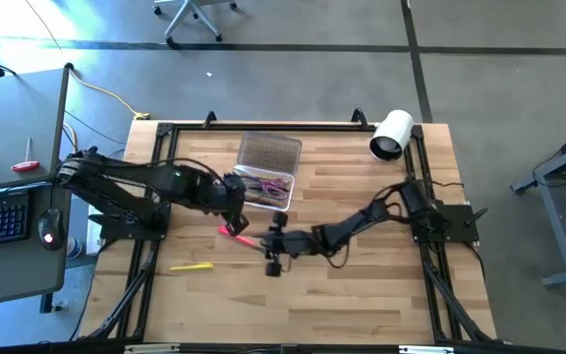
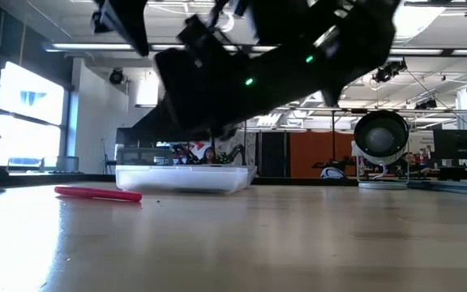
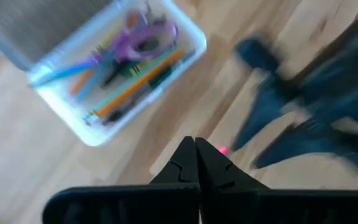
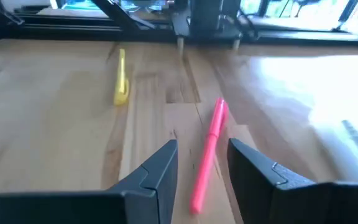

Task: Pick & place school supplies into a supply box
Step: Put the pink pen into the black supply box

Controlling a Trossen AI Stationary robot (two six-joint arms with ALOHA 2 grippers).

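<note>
The clear supply box (image 1: 245, 183) stands at the table's far middle, its ribbed lid (image 1: 270, 150) laid open behind it. Inside lie pens, pencils and purple-handled scissors (image 3: 145, 40). A pink pen (image 4: 215, 121) lies flat on the wood just near of the box, and a yellow marker (image 1: 193, 265) lies farther toward the near left. My left gripper (image 3: 196, 144) hangs shut and empty above the table beside the box's near left corner. My right gripper (image 4: 202, 152) is open; its fingers hover above the pink pen's near end without touching it.
A large white roll (image 1: 391, 135) lies at the far right corner. Black frame rails (image 1: 263, 126) border the table. The two arms come close together near the pink pen (image 1: 236, 234). Bare wood stretches across the near half of the table.
</note>
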